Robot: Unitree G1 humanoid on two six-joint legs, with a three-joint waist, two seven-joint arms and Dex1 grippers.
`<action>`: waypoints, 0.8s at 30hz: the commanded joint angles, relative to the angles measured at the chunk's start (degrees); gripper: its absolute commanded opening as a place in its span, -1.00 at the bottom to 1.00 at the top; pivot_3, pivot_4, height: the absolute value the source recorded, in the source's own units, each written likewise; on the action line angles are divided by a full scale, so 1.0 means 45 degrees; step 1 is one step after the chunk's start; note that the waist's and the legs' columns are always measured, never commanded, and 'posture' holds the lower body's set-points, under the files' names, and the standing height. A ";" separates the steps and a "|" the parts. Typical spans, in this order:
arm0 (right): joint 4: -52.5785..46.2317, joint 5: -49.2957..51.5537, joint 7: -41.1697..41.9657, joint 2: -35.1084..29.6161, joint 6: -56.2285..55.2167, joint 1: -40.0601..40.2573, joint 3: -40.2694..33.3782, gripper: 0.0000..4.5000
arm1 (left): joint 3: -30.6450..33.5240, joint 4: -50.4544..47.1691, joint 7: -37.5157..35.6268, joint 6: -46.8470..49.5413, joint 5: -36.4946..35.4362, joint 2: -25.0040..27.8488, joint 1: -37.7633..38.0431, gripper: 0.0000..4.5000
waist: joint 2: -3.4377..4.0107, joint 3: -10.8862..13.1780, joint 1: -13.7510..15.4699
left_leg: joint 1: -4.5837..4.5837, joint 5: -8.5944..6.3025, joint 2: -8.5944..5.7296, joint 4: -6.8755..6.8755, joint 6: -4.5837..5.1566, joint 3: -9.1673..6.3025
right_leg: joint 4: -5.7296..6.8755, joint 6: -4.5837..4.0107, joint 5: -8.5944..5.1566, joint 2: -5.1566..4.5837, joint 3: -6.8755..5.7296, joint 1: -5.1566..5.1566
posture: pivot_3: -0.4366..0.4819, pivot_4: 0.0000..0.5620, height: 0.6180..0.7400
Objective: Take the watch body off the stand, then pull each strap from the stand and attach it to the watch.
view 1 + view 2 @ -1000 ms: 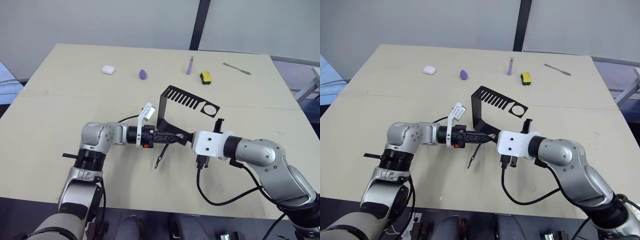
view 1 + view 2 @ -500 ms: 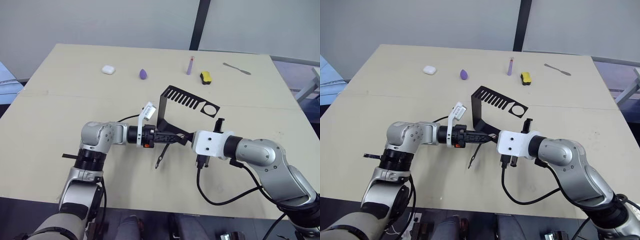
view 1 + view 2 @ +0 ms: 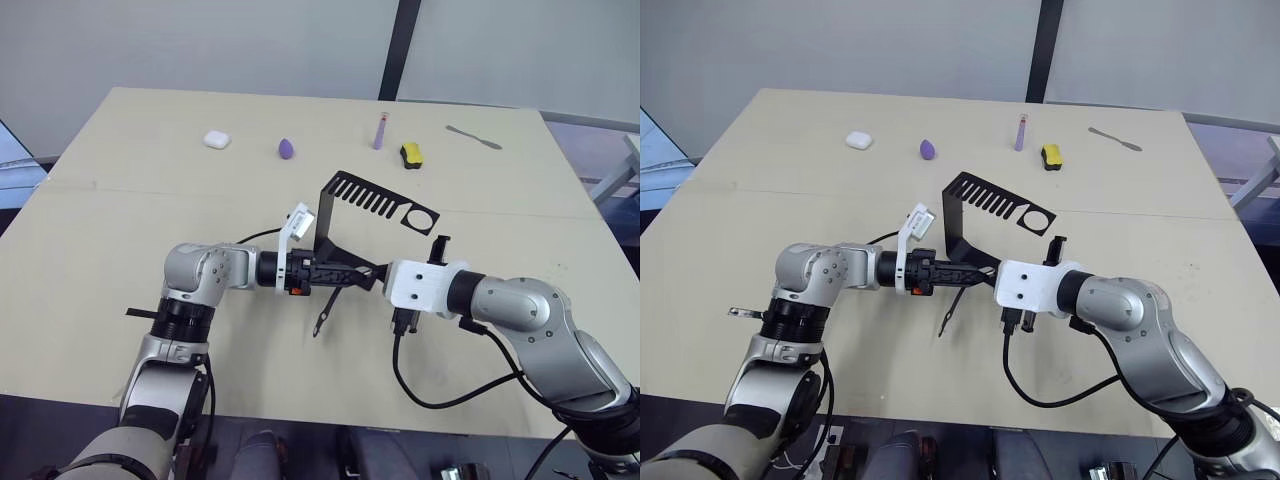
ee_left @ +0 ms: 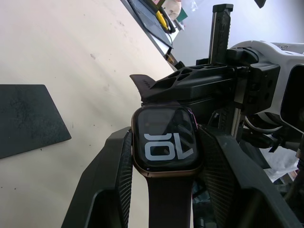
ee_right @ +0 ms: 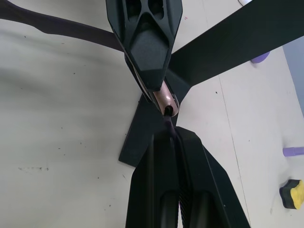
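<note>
Your left gripper (image 4: 164,156) is clamped on the small rounded-square watch body (image 4: 164,146) with its dark screen, white digits and bronze-grey rim, one finger pad on each side of the case. You hold it off the table, just in front of the black bent sheet-metal stand (image 3: 350,210), so both strap ends of the case stay free. One thin dark strap (image 3: 324,312) already hangs from the case below your left fingers, its tip near the tabletop; gripping the case by its flanks keeps that band clear.

Your right gripper (image 5: 172,130) has its two fingers pressed together on the end of the second thin dark strap (image 5: 169,124). In the right wrist view that end sits right at the bronze edge of the case, so I judge you are lining it up with the lug slot. The two grippers meet tip to tip because the strap must slide in along the slot, and the left grip braces the case against that push.

The stand carries nothing on its comb-slotted top plate. The beige table (image 3: 120,210) beyond it holds small items well apart from the work.
</note>
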 commanded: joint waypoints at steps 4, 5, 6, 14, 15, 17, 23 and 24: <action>-0.0449 0.0208 0.0158 0.0300 -0.0142 -0.0332 0.0143 -1.00 | -0.0471 -0.0890 -0.0434 0.0032 -0.0861 -0.0657 -0.0192 -0.29 | 0.0000 0.0000 0.0006 | 0.0000 0.0000 0.0000 0.0001 0.0000 0.0000 | 0.0000 0.0000 0.0000 -0.0001 0.0000 0.0001 | -0.05 -0.47 1.00; -0.0438 0.0204 0.0165 0.0294 -0.0149 -0.0334 0.0144 -1.00 | -0.0462 -0.0911 -0.0412 0.0038 -0.0862 -0.0690 -0.0186 -0.29 | 0.0000 0.0000 0.0003 | 0.0000 0.0000 0.0000 0.0000 0.0000 0.0000 | -0.0001 0.0000 0.0000 -0.0001 0.0000 0.0000 | -0.05 -0.47 1.00; -0.0412 0.0199 0.0169 0.0297 -0.0157 -0.0350 0.0151 -1.00 | -0.0457 -0.0906 -0.0407 0.0034 -0.0855 -0.0708 -0.0191 -0.29 | 0.0000 0.0000 0.0000 | 0.0000 0.0000 0.0000 0.0000 0.0000 0.0000 | -0.0001 0.0000 0.0000 -0.0001 0.0000 0.0001 | -0.05 -0.47 1.00; -0.0401 0.0224 0.0216 0.0264 -0.0158 -0.0461 0.0075 -1.00 | -0.0548 -0.0748 -0.0461 -0.0148 -0.0649 -0.0535 -0.0180 -0.29 | 0.0000 0.0000 -0.0002 | 0.0000 0.0000 0.0000 -0.0001 0.0000 0.0001 | -0.0001 0.0000 0.0000 0.0000 0.0000 0.0000 | -0.05 -0.47 1.00; -0.0518 0.0255 0.0233 0.0233 -0.0092 -0.0433 0.0013 -1.00 | -0.0567 -0.0618 -0.0470 -0.0256 -0.0562 -0.0453 -0.0194 -0.29 | 0.0000 0.0000 -0.0003 | 0.0000 0.0000 0.0000 -0.0001 0.0000 0.0001 | -0.0001 0.0000 0.0000 0.0000 0.0000 0.0000 | -0.05 -0.47 1.00; -0.0753 0.0320 0.0265 0.0152 0.0013 -0.0342 -0.0130 -1.00 | -0.0589 -0.0325 -0.0489 -0.0455 -0.0389 -0.0281 -0.0249 -0.29 | 0.0000 0.0000 0.0002 | 0.0000 0.0000 0.0000 -0.0001 -0.0001 0.0001 | -0.0001 0.0000 0.0000 0.0001 0.0000 0.0000 | -0.05 -0.47 1.00; -0.0997 0.0406 0.0354 -0.0221 0.0205 0.0025 -0.0489 -1.00 | -0.0541 -0.0020 -0.1162 -0.0656 -0.0595 0.0299 -0.0354 -0.29 | 0.0000 0.0000 -0.0003 | -0.0001 0.0000 0.0000 -0.0001 0.0000 0.0000 | -0.0003 0.0000 0.0000 0.0000 -0.0001 0.0000 | -0.05 -0.47 1.00; -0.0900 0.0357 0.0310 -0.0337 0.0145 0.0180 -0.0565 -1.00 | -0.0477 -0.0175 -0.1430 -0.0587 -0.0818 0.0432 -0.0326 -0.29 | 0.0000 0.0000 -0.0019 | -0.0001 0.0000 0.0000 -0.0004 0.0000 0.0001 | -0.0003 0.0000 0.0000 0.0000 0.0000 -0.0001 | -0.05 -0.47 1.00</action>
